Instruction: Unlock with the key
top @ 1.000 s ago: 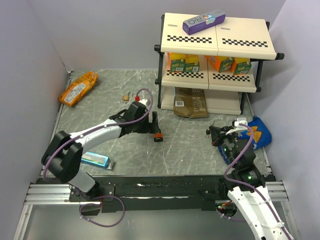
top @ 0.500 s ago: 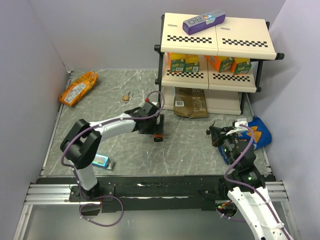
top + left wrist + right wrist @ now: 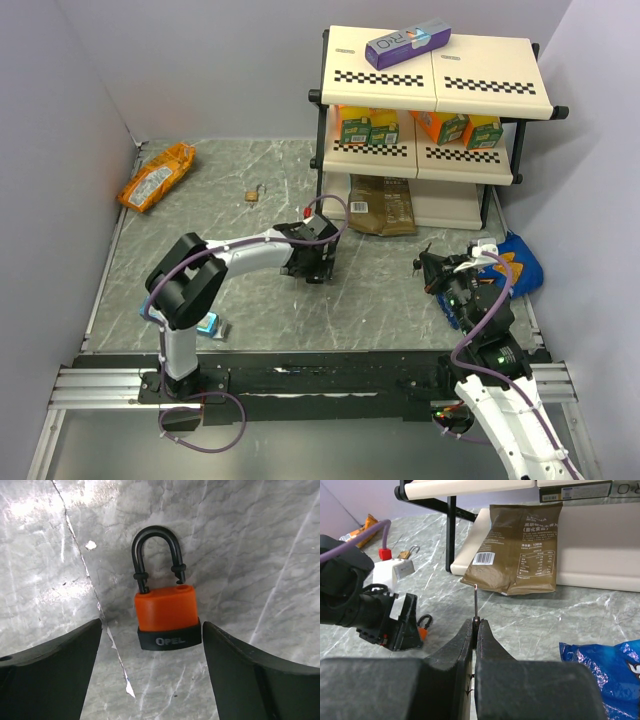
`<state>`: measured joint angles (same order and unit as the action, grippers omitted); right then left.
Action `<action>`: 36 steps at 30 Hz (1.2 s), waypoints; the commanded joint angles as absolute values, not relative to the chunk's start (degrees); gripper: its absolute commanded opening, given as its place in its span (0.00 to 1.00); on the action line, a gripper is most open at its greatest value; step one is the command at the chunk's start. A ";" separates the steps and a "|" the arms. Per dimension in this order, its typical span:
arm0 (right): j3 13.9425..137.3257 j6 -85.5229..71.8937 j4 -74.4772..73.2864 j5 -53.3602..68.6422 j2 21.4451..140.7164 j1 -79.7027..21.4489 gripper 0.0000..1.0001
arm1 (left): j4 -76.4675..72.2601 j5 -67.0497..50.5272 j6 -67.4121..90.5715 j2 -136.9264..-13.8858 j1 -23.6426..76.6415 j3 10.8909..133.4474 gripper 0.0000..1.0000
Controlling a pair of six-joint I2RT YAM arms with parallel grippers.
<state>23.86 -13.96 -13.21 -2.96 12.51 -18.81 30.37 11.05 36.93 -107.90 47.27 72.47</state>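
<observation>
Left tool (image 3: 316, 266) spread astride orange padlock (image 3: 167, 615), shackle toward 12 o'clock: clamp body squarely; right tool (image 3: 476, 626) pinching key (image 3: 475, 601).

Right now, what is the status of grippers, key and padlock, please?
Left gripper open, straddling the orange padlock. Right gripper shut on the key, blade pointing forward. Only bare table between key and padlock.

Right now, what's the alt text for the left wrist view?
An orange padlock lies flat on the grey marbled table, between the open fingers of the left gripper. Its black shackle points away from the camera, and its black base reads OPEL.
</observation>
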 commanded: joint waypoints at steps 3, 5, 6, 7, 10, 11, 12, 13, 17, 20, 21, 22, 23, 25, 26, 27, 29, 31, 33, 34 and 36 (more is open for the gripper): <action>23.47 -13.54 -11.51 -2.72 11.95 -18.55 0.00 | 30.06 12.13 37.44 -109.60 47.90 74.79 0.85; 23.47 -13.54 -11.51 -2.72 12.04 -18.63 0.00 | 29.88 12.39 37.35 -110.12 47.90 74.97 0.83; 23.47 -13.54 -11.51 -2.64 12.13 -18.63 0.00 | 29.88 12.39 37.27 -110.30 47.90 74.97 0.83; 23.47 -13.62 -11.51 -2.64 12.22 -18.63 0.00 | 29.88 12.39 37.09 -110.82 47.90 75.06 0.81; 23.47 -13.54 -11.43 -2.64 12.22 -18.63 0.00 | 29.88 12.92 36.57 -111.88 47.81 75.32 0.75; 23.47 -13.54 -11.43 -2.64 12.22 -18.72 0.00 | 29.97 13.01 36.48 -112.15 47.99 75.41 0.73; 23.47 -13.54 -11.43 -2.64 12.22 -18.63 0.00 | 30.06 13.09 36.39 -112.84 47.99 75.58 0.71; 23.47 -13.54 -11.43 -2.64 12.22 -18.72 0.00 | 30.15 13.18 36.30 -113.11 47.99 75.76 0.66; 23.47 -13.45 -11.43 -2.72 12.30 -18.63 0.00 | 30.85 14.15 35.86 -114.08 48.25 76.46 0.53; 23.47 -13.45 -11.34 -2.72 12.39 -18.63 0.00 | 31.29 15.29 35.68 -114.43 48.51 76.46 0.41; 23.47 -13.45 -11.34 -2.72 12.39 -18.63 0.00 | 31.81 15.64 35.68 -114.52 48.52 76.55 0.37; 23.47 -13.45 -11.34 -2.72 12.39 -18.63 0.00 | 32.16 16.78 35.42 -114.70 48.69 76.90 0.29; 23.47 -13.45 -11.34 -2.64 12.39 -18.63 0.00 | 32.60 17.57 35.42 -114.87 48.95 77.08 0.24; 23.47 -13.45 -11.34 -2.72 12.39 -18.55 0.00 | 34.45 19.50 35.25 -115.31 49.30 78.21 0.13; 23.47 -13.45 -11.34 -2.72 12.39 -18.63 0.00 | 35.15 22.03 35.16 -115.49 49.74 78.66 0.10; 23.47 -13.45 -11.34 -2.72 12.39 -18.63 0.00 | 37.16 23.54 35.24 -115.84 50.09 79.27 0.08; 23.47 -13.45 -11.34 -2.72 12.31 -18.63 0.00 | 39.19 29.05 35.51 -116.28 51.14 81.12 0.01; 23.47 -13.45 -11.42 -2.81 12.22 -18.72 0.00 | 43.13 32.59 35.94 -116.89 52.20 83.22 0.01; 23.47 -13.53 -11.34 -2.81 12.22 -18.55 0.00 | 46.04 37.67 36.47 -117.59 52.64 84.37 0.01; 23.47 -13.45 -11.42 -2.81 12.22 -18.63 0.00 | 48.66 39.18 37.00 -117.60 52.99 85.42 0.01; 23.47 -13.45 -11.43 -2.81 12.30 -18.72 0.00 | 51.14 43.74 37.35 -117.95 53.87 86.57 0.01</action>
